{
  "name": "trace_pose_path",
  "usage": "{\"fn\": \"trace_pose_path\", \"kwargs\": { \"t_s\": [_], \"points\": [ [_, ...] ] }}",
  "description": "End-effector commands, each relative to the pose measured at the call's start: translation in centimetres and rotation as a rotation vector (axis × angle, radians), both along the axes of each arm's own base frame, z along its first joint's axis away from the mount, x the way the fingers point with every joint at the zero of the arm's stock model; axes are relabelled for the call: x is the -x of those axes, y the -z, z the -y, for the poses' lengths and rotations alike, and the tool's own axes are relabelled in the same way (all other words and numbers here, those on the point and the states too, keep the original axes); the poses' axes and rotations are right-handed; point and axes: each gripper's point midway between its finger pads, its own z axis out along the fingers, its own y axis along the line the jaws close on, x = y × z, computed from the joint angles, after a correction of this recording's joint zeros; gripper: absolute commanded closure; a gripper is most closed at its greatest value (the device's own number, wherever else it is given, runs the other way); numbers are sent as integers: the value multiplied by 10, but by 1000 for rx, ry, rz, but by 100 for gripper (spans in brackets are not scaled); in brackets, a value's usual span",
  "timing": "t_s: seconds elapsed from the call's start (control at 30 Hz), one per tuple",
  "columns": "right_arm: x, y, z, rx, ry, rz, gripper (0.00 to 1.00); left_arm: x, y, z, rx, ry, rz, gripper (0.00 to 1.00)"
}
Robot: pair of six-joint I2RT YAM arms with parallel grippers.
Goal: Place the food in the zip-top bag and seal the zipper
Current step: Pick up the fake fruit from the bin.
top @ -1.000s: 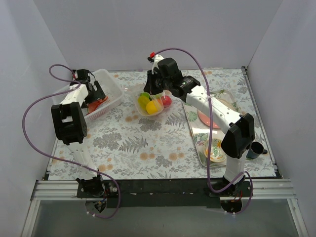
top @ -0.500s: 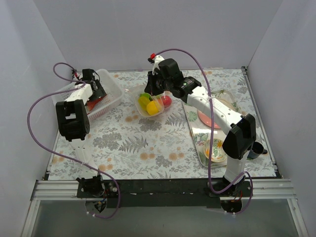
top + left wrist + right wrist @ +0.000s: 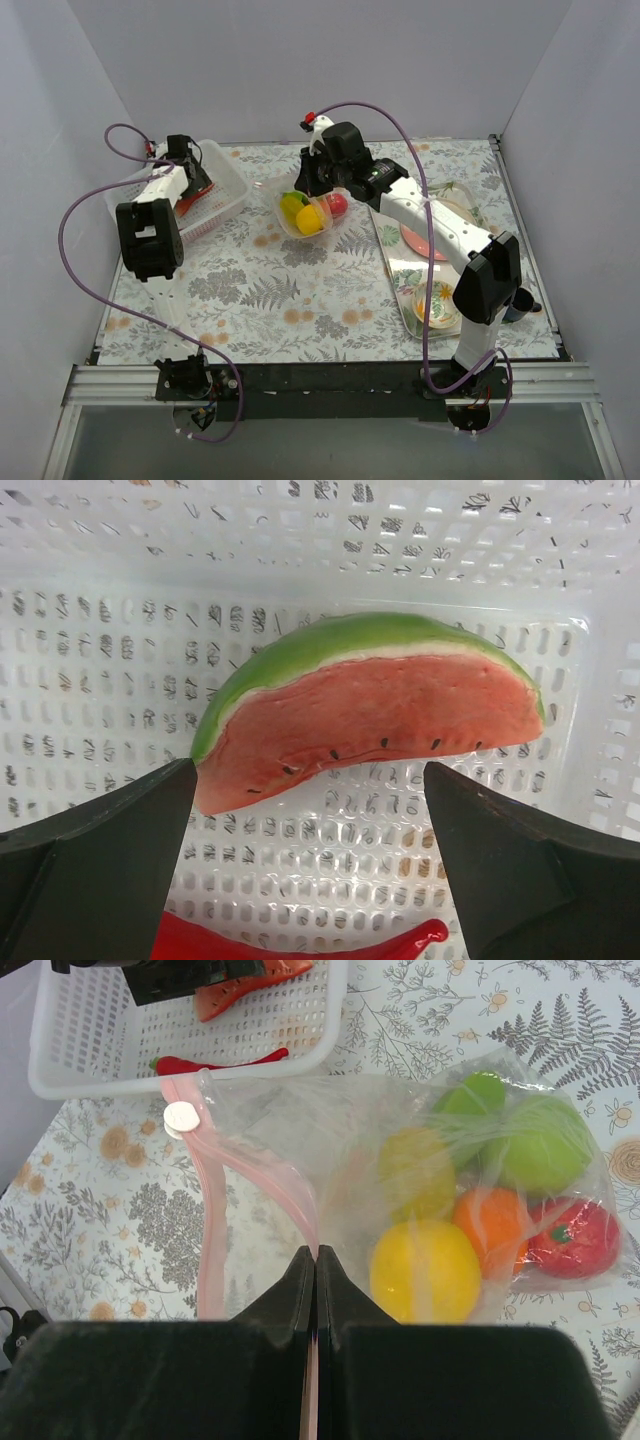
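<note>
White panels close in a counter (image 3: 300,290) covered with a fern-print cloth. The biggest change over the past second is on the left arm, which has swung its wrist further toward the far end of the white slotted basket (image 3: 228,190). The left gripper (image 3: 310,780) now hangs inside the basket with its jaws spread wide and nothing held. Straight ahead of that gripper, framed by its two dark fingers and lying on the basket floor, is the watermelon slice (image 3: 370,705), green rind on its far edge. A red pepper-like toy (image 3: 300,945) lies just beneath the gripper. I read this as the lineup for a pick, with the reach and the closing not yet made. The right arm has barely shifted. The right gripper (image 3: 316,1260) is clamped on the mouth of the zip-top bag (image 3: 280,1120), pinching the pink zipper (image 3: 208,1250), whose two halves part just beyond the fingertips, so the bag is unsealed. Ahead and to the right of that gripper, inside the bag, sit the green apples (image 3: 535,1145), a lemon (image 3: 425,1270), an orange (image 3: 490,1225) and a red apple (image 3: 570,1240). At least the slice is not yet bagged, so sealing must wait for it.
</note>
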Motion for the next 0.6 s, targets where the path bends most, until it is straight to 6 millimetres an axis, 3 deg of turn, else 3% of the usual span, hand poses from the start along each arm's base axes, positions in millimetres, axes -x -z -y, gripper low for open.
{"fn": "trace_pose_path", "kwargs": {
  "t_s": [0.0,0.13,0.3,0.43,0.57],
  "points": [
    [4,-31,4,-59,-6,63,99,4,-36,-19,-127,4,19,2],
    [5,-28,1,-61,-16,55,99,8,-51,-26,-198,25,43,2],
    [6,-26,-2,-68,-27,37,99,0,-39,-36,-284,85,7,2],
    [7,-22,-3,-63,-32,26,99,-20,-43,-27,-384,227,69,2],
    [7,-19,-2,-52,-31,24,99,-41,-37,-15,-342,298,115,2]
  ]
}}
